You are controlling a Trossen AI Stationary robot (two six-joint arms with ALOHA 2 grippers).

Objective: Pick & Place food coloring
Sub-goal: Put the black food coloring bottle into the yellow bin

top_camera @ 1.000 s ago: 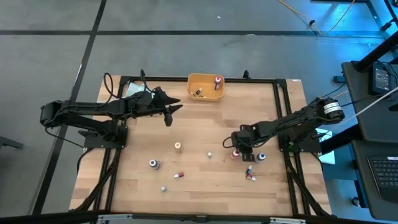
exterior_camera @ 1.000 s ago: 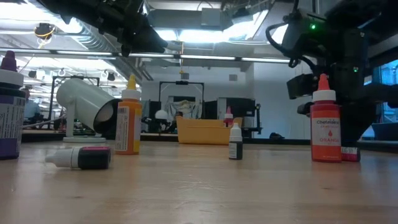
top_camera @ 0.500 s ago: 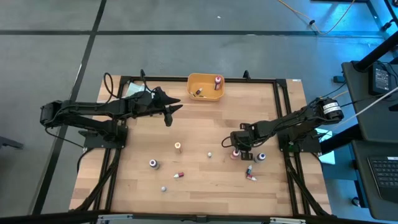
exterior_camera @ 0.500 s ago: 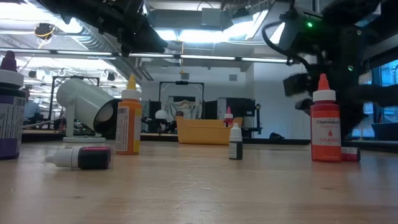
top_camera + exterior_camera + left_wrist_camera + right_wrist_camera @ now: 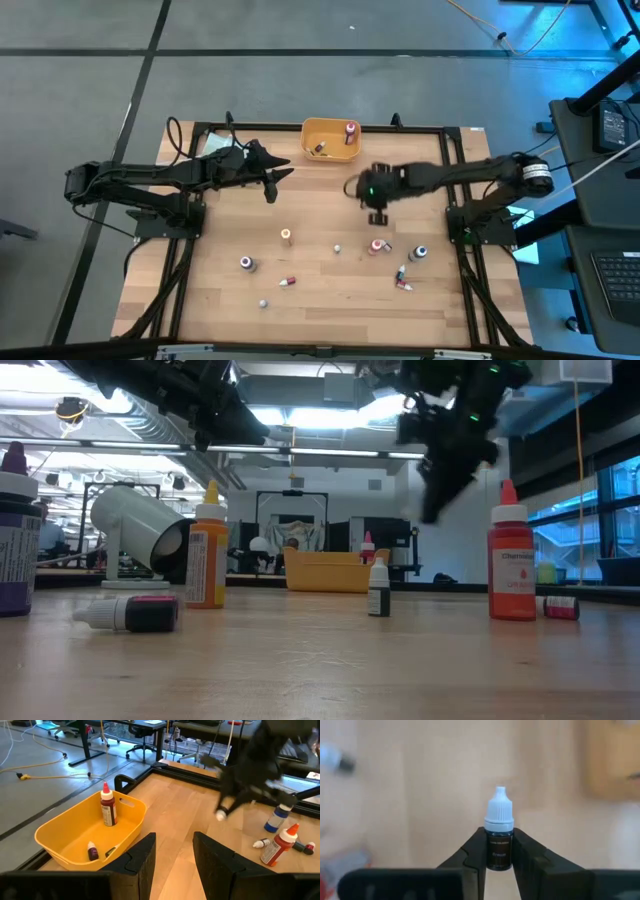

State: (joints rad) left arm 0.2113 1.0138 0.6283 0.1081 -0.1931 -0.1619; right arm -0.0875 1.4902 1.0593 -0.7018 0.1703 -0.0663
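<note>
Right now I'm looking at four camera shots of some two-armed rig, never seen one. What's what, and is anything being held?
It is a table robot with two dark arms, each ending in a two-finger gripper. One picture looks straight down on the wooden table, one looks level across its top, and one camera sits on each wrist.

The right gripper is lifted over the middle of the table and clamps a small dark dropper bottle with a white cap. The left gripper waits open and empty, above the table near the orange bin, which already holds a red-capped bottle and a tiny dark vial.

More small food coloring bottles stand or lie on the table, such as an orange bottle and a yellow bottle.
</note>
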